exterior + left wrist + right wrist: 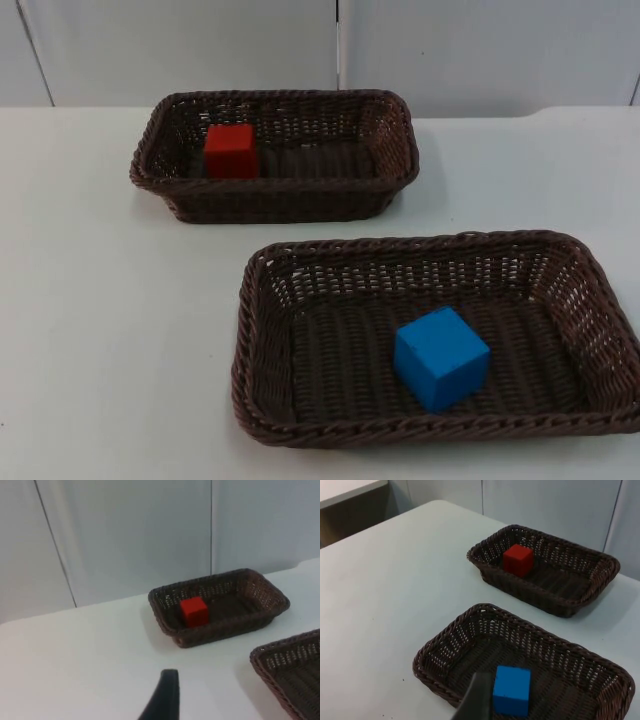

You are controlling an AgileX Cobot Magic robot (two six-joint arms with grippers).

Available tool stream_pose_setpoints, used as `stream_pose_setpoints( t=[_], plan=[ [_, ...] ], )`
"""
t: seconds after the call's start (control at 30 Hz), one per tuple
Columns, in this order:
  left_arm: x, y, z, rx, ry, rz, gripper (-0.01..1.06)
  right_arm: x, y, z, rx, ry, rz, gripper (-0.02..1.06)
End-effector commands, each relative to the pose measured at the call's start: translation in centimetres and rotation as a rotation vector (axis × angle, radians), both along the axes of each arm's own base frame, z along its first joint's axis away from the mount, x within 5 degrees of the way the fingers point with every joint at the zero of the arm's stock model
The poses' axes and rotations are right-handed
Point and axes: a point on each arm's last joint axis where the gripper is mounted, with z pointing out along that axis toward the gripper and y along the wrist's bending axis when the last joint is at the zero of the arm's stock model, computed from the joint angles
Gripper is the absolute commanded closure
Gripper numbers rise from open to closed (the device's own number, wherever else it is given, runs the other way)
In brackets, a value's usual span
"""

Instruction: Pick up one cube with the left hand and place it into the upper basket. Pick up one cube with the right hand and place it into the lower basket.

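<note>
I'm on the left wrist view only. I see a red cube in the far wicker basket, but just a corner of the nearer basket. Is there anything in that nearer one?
Observer: Yes. A blue cube lies on the floor of the lower basket.
Operator: Is it sitting square to the basket?
Observer: No. In the top view it is turned at an angle to the basket's sides.
Operator: How does that basket lie relative to the upper one?
Observer: Its long sides run about parallel to those of the upper basket. A strip of white table lies between the two.
</note>
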Motion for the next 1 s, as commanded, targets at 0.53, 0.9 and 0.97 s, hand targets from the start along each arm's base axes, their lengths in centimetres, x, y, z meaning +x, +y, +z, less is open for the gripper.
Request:
stream_pose_setpoints(
  t=[0.53, 0.9, 0.97],
  plan=[
    [3.5, -0.3, -6.6, 0.041, 0.247, 0.039, 0.24, -0.2, -0.2, -0.4, -0.035, 0.028, 0.007, 0.25],
    [3.5, -0.2, -6.6, 0.014, 0.253, 0.063, 0.24, -1.8, -1.7, -0.1, -0.01, -0.041, -0.002, 0.25],
    [3.5, -0.2, -6.6, 0.014, 0.253, 0.063, 0.24, -2.3, -2.2, 0.0, 0.005, -0.059, -0.003, 0.25]
  ],
)
